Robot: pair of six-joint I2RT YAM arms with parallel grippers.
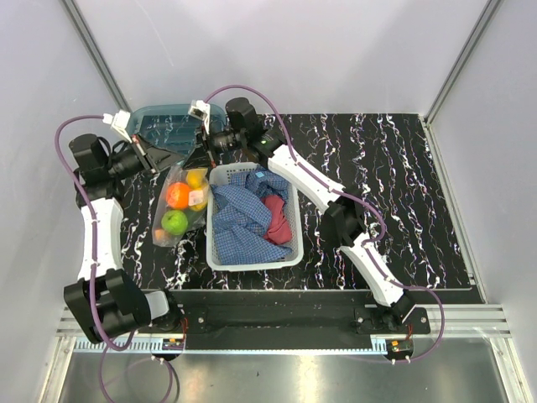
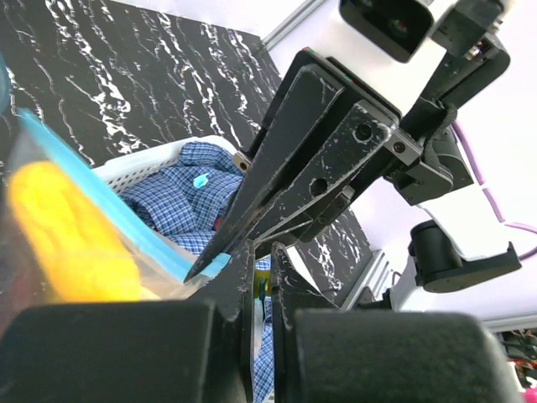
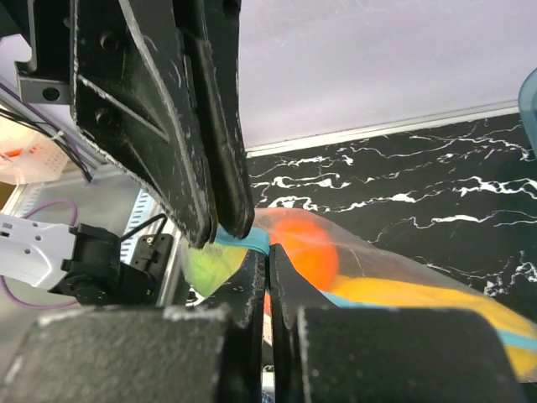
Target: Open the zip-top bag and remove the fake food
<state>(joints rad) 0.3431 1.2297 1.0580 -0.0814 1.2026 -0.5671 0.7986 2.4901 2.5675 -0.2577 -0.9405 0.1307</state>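
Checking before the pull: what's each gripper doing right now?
Left gripper: shut on the zip-top bag mouth.
Right gripper: shut on the same mouth.

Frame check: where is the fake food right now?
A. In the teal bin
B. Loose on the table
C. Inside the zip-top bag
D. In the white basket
C: the orange, yellow and green fake food shows through the clear zip-top bag, lying left of the white basket.
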